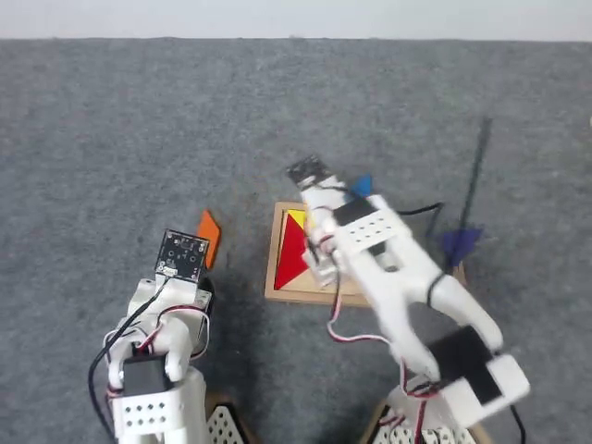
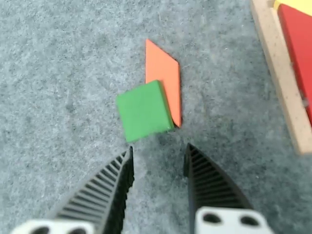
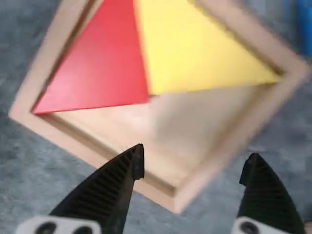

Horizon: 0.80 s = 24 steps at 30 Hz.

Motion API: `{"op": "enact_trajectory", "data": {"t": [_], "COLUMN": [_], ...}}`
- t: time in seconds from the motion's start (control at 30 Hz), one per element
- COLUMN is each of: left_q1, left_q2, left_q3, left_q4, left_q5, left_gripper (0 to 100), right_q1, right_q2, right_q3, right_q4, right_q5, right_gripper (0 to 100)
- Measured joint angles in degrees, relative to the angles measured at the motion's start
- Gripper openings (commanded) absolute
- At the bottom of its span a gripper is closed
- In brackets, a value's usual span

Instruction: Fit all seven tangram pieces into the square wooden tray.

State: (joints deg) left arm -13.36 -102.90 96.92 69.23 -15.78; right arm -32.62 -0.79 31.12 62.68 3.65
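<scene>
The square wooden tray (image 1: 275,285) lies mid-table and holds a red triangle (image 1: 291,256) and a yellow triangle (image 1: 296,219). In the right wrist view, my right gripper (image 3: 195,163) hangs open and empty over the tray's bare floor (image 3: 195,124), near one corner, beside the red triangle (image 3: 97,73) and yellow triangle (image 3: 195,48). In the left wrist view, my left gripper (image 2: 158,158) is open and empty just short of a green square (image 2: 144,111). The square rests partly on an orange parallelogram (image 2: 166,75). The orange piece (image 1: 209,237) lies left of the tray.
A blue piece (image 1: 363,185) lies behind the tray and a purple piece (image 1: 460,243) to its right, beside a thin dark rod (image 1: 474,190). The tray's wooden edge (image 2: 278,73) stands to one side of the green square. Grey carpet covers the table.
</scene>
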Motion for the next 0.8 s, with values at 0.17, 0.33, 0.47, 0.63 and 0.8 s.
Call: {"op": "enact_trajectory", "data": {"t": [0.17, 0.33, 0.47, 0.63, 0.8], "left_q1": [0.0, 0.0, 0.0, 0.0, 0.0], "left_q2": [0.0, 0.0, 0.0, 0.0, 0.0], "left_q3": [0.0, 0.0, 0.0, 0.0, 0.0], "left_q4": [0.0, 0.0, 0.0, 0.0, 0.0], "left_q5": [0.0, 0.0, 0.0, 0.0, 0.0], "left_gripper": [17, 17, 17, 17, 17], "right_q1": [-1.58, -2.02, -2.11, -2.02, -2.2], "right_q2": [9.05, 15.47, 16.09, 16.09, 15.91], "right_q3": [-6.68, -13.98, -18.02, -20.84, -20.84], "right_q4": [0.09, 1.05, 3.43, 4.31, 5.36], "right_q5": [-1.14, -0.97, -0.97, -0.97, -1.05], "right_gripper": [32.2, 32.2, 32.2, 32.2, 32.2]}}
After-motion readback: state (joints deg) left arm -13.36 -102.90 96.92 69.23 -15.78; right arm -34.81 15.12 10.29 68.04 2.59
